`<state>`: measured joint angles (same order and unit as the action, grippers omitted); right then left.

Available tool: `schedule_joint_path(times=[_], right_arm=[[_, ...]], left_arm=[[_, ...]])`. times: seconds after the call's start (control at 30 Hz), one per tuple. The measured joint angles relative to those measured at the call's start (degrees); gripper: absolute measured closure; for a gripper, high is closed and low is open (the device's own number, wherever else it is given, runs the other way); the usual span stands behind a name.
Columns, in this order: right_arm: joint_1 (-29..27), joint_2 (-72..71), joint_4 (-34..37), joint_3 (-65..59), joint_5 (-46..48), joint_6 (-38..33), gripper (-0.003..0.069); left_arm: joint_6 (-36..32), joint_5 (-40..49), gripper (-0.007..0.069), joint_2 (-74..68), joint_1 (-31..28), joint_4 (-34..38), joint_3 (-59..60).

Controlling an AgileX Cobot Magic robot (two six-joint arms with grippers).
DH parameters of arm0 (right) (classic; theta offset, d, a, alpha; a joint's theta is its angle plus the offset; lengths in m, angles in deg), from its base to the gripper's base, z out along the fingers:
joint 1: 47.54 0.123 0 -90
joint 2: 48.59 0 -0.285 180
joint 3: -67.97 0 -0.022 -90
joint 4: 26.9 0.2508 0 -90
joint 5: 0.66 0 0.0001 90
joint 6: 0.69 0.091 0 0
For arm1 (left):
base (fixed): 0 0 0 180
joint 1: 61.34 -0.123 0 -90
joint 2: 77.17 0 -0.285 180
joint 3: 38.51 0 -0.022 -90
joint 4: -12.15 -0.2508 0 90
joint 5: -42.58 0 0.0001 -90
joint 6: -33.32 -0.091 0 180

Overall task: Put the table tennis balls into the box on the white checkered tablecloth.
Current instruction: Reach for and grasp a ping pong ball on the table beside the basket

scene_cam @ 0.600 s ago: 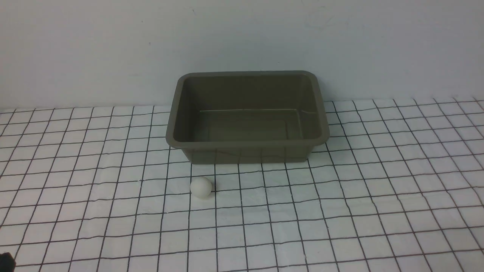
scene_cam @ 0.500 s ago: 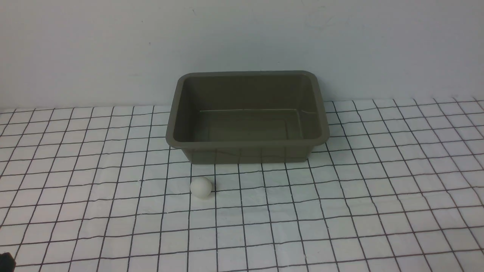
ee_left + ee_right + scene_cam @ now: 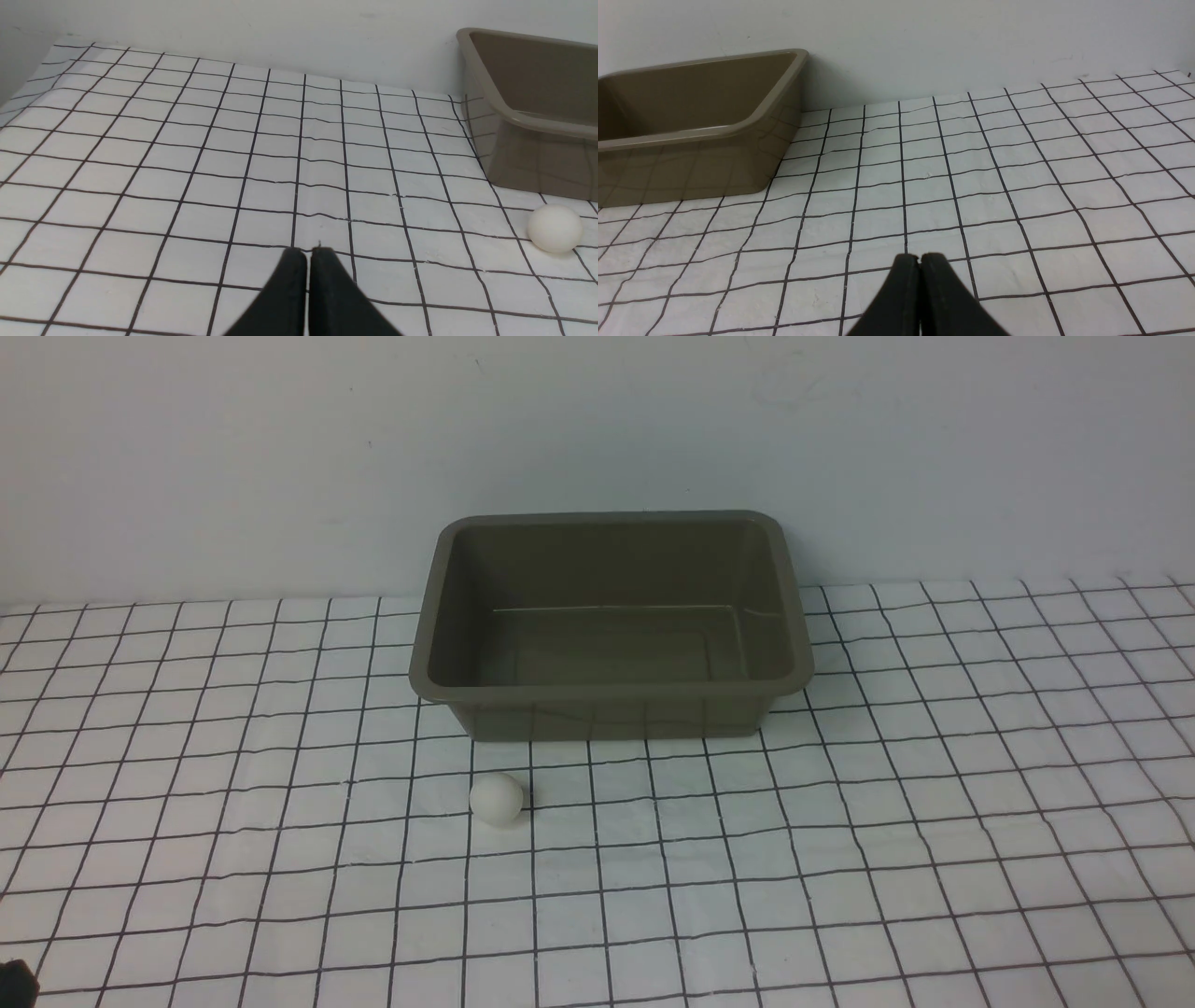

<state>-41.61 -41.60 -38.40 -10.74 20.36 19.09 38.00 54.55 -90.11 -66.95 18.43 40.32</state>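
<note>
While each hand (image 3: 307,254) (image 3: 920,259) is shut, both hold nothing.

The left gripper (image 3: 308,254) is held shut, its tip just glimpsed at the near left corner of the front view. The right gripper (image 3: 920,259) is likewise kept closed, its fingertips brought together.

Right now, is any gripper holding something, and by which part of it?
Nothing is held: the left gripper and right gripper are empty, and the ball sits on the cloth.
</note>
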Motion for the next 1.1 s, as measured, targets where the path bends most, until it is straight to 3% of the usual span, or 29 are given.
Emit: schedule_joint_path(times=[1.1], right_arm=[[0.0, 0.0, 0.0, 0.0, 0.0, 0.0, 0.0673]], left_arm=[[-1.6, -0.1, 0.0629, 0.0, 0.0, -0.1, 0.0]])
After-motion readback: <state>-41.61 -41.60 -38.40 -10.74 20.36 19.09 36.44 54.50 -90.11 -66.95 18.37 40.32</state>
